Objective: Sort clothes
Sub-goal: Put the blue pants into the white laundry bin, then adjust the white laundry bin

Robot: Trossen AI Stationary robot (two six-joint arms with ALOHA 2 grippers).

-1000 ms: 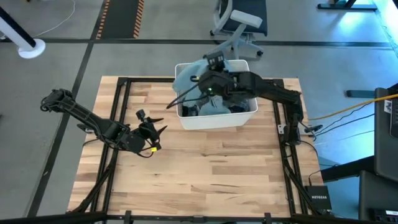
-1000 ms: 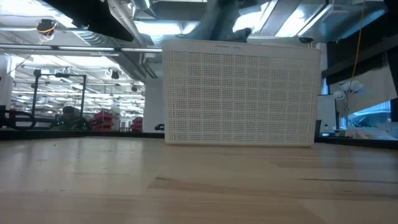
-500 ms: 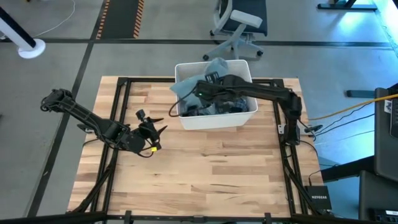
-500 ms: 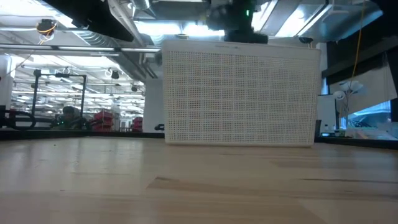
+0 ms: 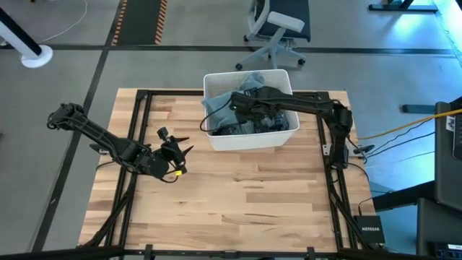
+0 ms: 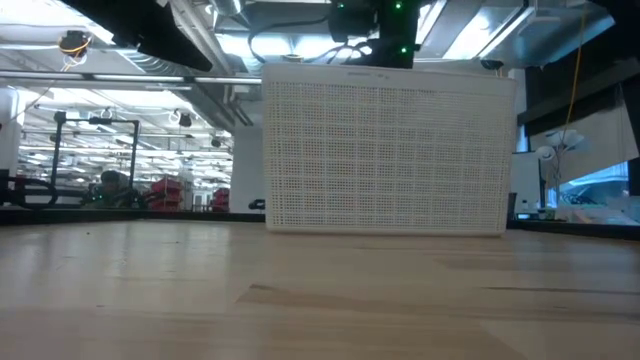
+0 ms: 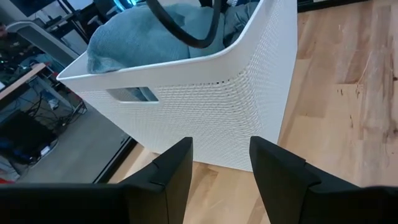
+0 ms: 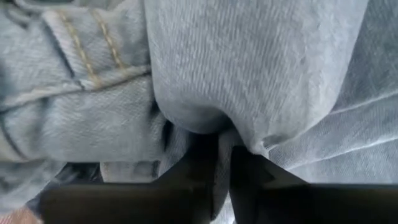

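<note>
1. Compared with a second ago: right end effector now lowered into the white bin at the far edge of the tabletop; before, raised above the bin with a light blue-grey garment lifted and hanging over the bin's far-left rim.
2. Now the clothes lying again inside the bin, the light blue-grey garment heaped at the top, no piece outside on the wood.
3. Meaning for the task, as a judgement: no garment taken out yet, sorting hardly begun; probably a new grasp being made.
4. Right end effector closed on a fold of light denim-like fabric, fingers nearly together with cloth pinched between them.
5. Left end effector waiting near the left edge of the tabletop, open and empty, pointing toward the bin.
6. Direction and long axis of the garment: cannot tell, crumpled in a heap.
</note>
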